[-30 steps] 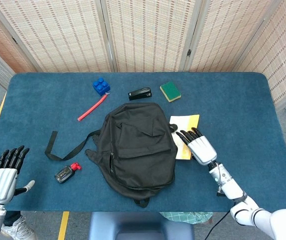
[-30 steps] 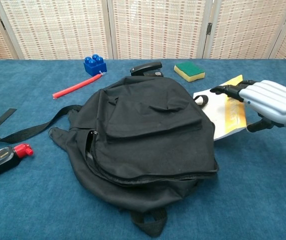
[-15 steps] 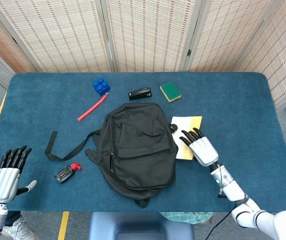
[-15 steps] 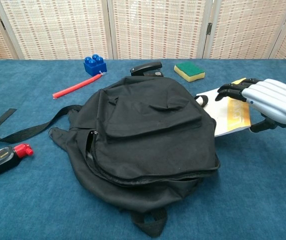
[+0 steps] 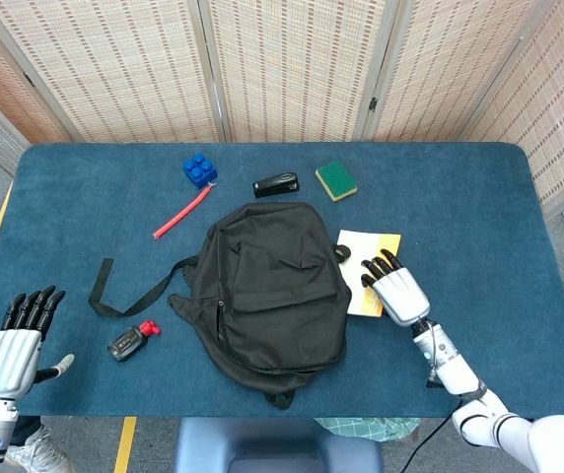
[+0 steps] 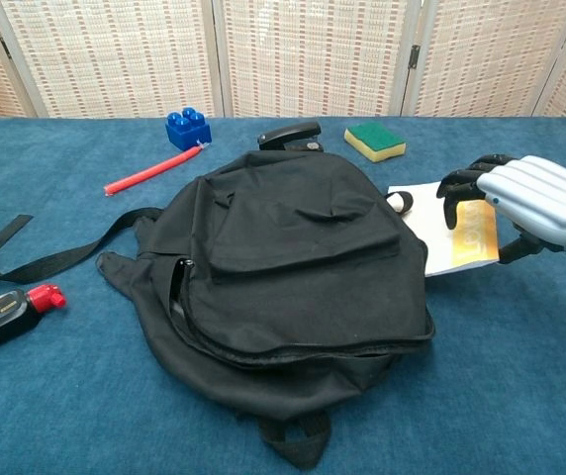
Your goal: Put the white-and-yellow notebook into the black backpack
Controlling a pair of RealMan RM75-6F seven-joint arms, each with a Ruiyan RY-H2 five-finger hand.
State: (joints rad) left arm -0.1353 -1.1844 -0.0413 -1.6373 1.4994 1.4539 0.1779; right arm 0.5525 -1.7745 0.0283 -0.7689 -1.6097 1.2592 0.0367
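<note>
Right robot hand (image 6: 530,203) sits over the notebook (image 6: 441,237), fingers (image 6: 458,186) curled down onto its cover, not yet gripping it, tho hard to tell for sure. Notebook lies flat on the desk (image 5: 479,197), towards the right edge, just beside the backpack (image 5: 267,291). Left robot hand (image 5: 11,340) idle w/ fingers spread, near-left corner. Step: grasping. Next, probably: get an edge up, then open the bag.

This looks like a robot test lab set up as a staged cell: woven folding screens (image 5: 292,64) close off the top of the frame behind a blue carpet-covered counter (image 5: 479,207), and yellow floor tape (image 5: 124,441) shows at lower left.
</note>
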